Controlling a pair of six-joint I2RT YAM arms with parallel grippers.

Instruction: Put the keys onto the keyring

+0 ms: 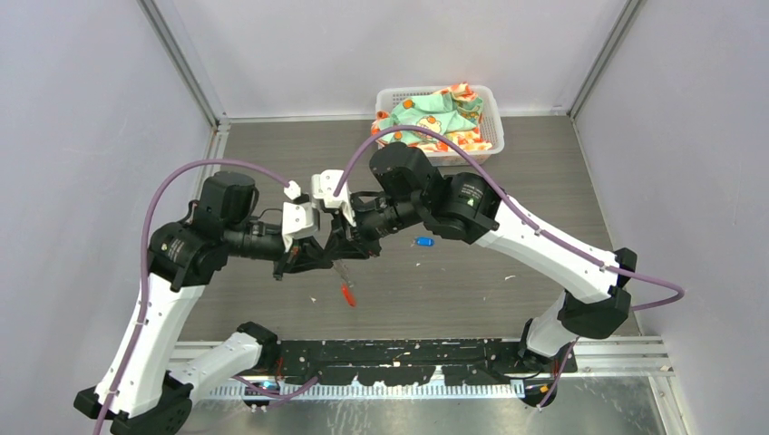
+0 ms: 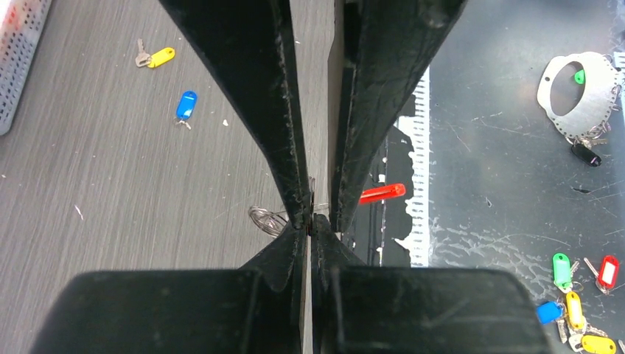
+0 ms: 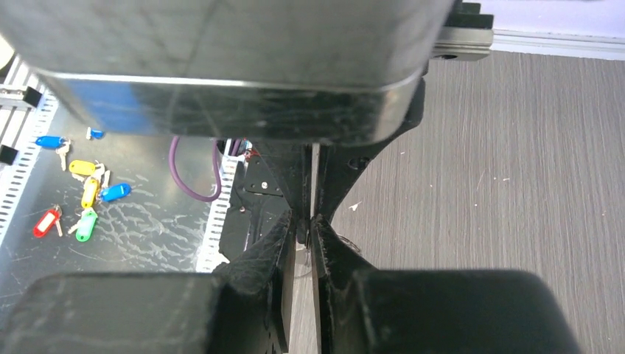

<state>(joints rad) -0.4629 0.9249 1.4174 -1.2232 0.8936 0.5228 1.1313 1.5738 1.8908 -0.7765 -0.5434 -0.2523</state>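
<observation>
My left gripper [image 2: 309, 221] is shut on the keyring [image 2: 267, 218], a thin grey wire loop sticking out to the left of its tips. The ring's red tag [image 2: 383, 193] [image 1: 347, 294] shows on the other side and hangs below both grippers. My right gripper [image 3: 304, 225] meets the left one tip to tip over mid-table. Its jaws stand a narrow slit apart around the thin wire; a grip cannot be made out. The blue-tagged key [image 2: 186, 105] lies on the table [image 1: 423, 241]. The yellow-tagged key [image 2: 158, 57] lies beyond it, hidden in the top view.
A white basket [image 1: 438, 113] holding patterned cloth stands at the back of the table. Below the near edge, a metal tray holds several spare tagged keys [image 2: 582, 310] [image 3: 81, 199] and a flat metal ring plate [image 2: 578, 88]. Grey walls close in the sides.
</observation>
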